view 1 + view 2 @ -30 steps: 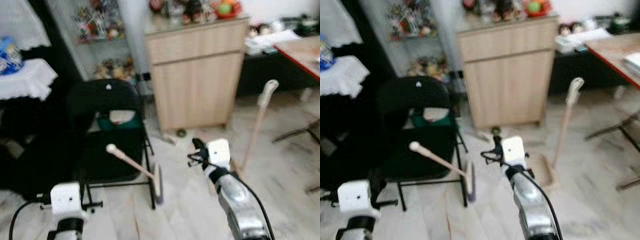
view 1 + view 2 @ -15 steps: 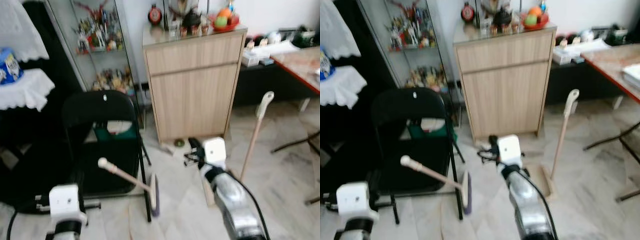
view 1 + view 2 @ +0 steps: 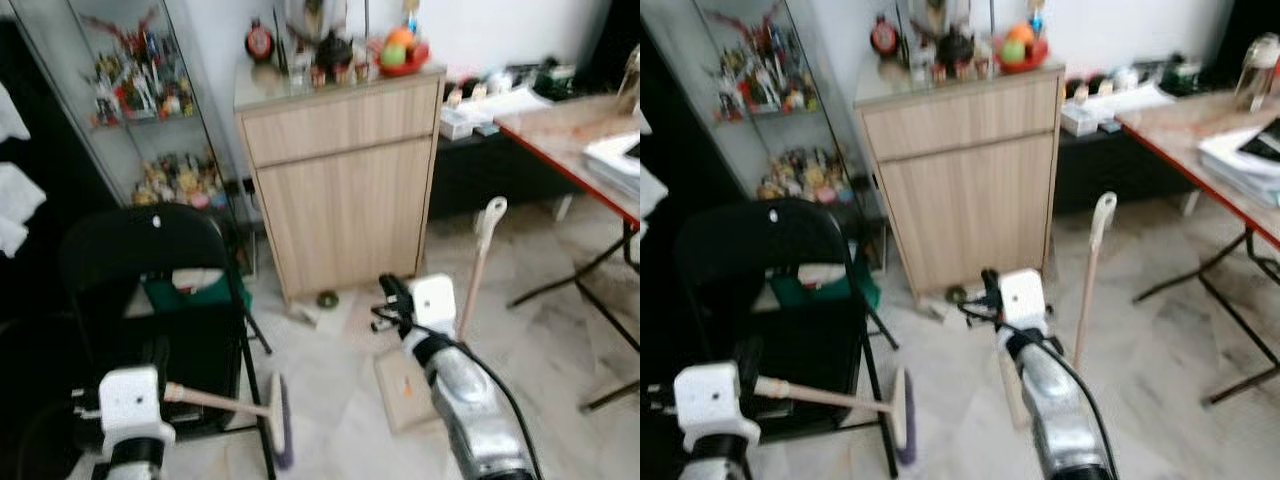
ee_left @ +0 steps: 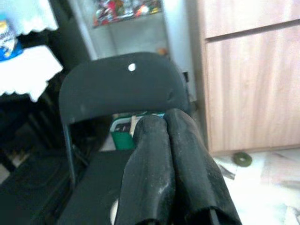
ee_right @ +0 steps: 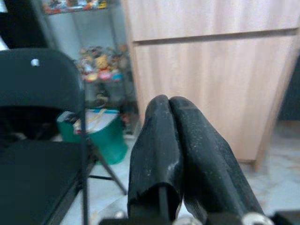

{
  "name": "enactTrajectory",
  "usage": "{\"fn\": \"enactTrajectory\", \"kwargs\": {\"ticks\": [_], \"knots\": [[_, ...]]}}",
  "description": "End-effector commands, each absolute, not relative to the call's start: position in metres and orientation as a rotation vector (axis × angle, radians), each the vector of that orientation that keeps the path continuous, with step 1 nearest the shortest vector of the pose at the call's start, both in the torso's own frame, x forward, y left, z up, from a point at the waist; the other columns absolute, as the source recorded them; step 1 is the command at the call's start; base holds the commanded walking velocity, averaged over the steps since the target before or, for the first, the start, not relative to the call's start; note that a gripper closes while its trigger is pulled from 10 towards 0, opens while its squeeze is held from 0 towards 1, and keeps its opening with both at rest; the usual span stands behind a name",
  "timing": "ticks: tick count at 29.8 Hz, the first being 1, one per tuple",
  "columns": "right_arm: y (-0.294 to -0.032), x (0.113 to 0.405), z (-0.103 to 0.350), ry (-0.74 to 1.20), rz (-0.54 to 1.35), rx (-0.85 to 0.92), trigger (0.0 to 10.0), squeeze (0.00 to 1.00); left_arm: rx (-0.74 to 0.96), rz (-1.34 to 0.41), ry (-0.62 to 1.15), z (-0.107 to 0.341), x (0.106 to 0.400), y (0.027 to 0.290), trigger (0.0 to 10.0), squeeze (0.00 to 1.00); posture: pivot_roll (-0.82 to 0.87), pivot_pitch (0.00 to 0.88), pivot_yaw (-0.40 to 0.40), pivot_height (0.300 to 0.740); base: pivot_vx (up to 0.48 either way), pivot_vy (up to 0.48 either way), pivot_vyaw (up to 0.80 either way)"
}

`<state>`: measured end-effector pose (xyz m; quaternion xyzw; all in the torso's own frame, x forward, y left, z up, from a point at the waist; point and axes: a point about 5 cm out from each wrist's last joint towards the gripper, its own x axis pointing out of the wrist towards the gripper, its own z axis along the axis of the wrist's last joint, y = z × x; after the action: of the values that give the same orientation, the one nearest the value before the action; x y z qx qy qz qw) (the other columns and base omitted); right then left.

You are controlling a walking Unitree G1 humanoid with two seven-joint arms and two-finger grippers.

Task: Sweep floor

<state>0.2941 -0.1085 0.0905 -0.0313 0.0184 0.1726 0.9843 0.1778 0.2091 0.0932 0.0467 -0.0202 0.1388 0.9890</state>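
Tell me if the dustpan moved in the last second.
No. The dustpan still stands just right of the wooden cabinet; the camera shifted.

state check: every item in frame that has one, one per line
left tool: shut, empty
right tool: shut, empty
broom: tilted, brush end on floor, leaning at the folding chair, not held
dustpan: handle upright, pan flat on floor, not held
folding chair: unfolded
cabinet: front closed
display case: cannot tell if door is shut
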Motion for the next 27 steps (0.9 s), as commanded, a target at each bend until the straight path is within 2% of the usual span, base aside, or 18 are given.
{"fn": "enactTrajectory", "kwargs": {"ticks": [1, 7, 19, 23, 24, 25, 26, 27], "knots": [[-0.111, 0.295, 0.092, 0.03, 0.343, -0.065, 10.0, 0.0, 0.049, 0.31, -0.02, 0.09, 0.177, 0.213, 10.0, 0.0, -0.14, 0.0, 0.117, 0.74, 0.0, 0.0, 0.0], [-0.114, 0.298, 0.093, 0.032, 0.334, -0.072, 10.0, 0.0, -0.076, 0.369, -0.027, 0.087, 0.179, 0.224, 10.0, 0.0, -0.16, 0.0, 0.108, 0.74, 0.0, 0.0, 0.0], [-0.131, 0.297, 0.099, 0.03, 0.331, -0.119, 10.0, 0.0, -0.088, 0.366, -0.013, 0.079, 0.178, 0.217, 10.0, 0.0, -0.2, 0.0, 0.065, 0.74, 0.0, 0.0, 0.0], [-0.127, 0.299, 0.1, 0.029, 0.341, -0.122, 10.0, 0.0, -0.074, 0.361, 0.0, 0.078, 0.181, 0.215, 10.0, 0.0, -0.2, 0.0, 0.065, 0.74, 0.0, 0.0, 0.0], [-0.125, 0.298, 0.1, 0.027, 0.346, -0.119, 10.0, 0.0, -0.075, 0.361, 0.003, 0.078, 0.181, 0.215, 10.0, 0.93, -0.2, 0.0, 0.065, 0.74, 0.0, 0.0, 0.0], [-0.124, 0.298, 0.1, 0.026, 0.35, -0.117, 10.0, 0.0, -0.077, 0.362, 0.004, 0.077, 0.181, 0.215, 10.0, 0.93, -0.2, 0.0, 0.066, 0.74, 0.0, 0.0, 0.0], [-0.122, 0.297, 0.1, 0.025, 0.356, -0.114, 10.0, 0.0, -0.078, 0.362, 0.003, 0.078, 0.18, 0.216, 10.0, 1.0, -0.19, 0.0, 0.068, 0.74, 0.0, 0.0, 0.0], [-0.12, 0.297, 0.099, 0.025, 0.36, -0.112, 10.0, 0.0, -0.079, 0.362, 0.001, 0.078, 0.18, 0.216, 10.0, 1.0, -0.19, 0.0, 0.068, 0.74, 0.0, 0.0, 0.0]]}}
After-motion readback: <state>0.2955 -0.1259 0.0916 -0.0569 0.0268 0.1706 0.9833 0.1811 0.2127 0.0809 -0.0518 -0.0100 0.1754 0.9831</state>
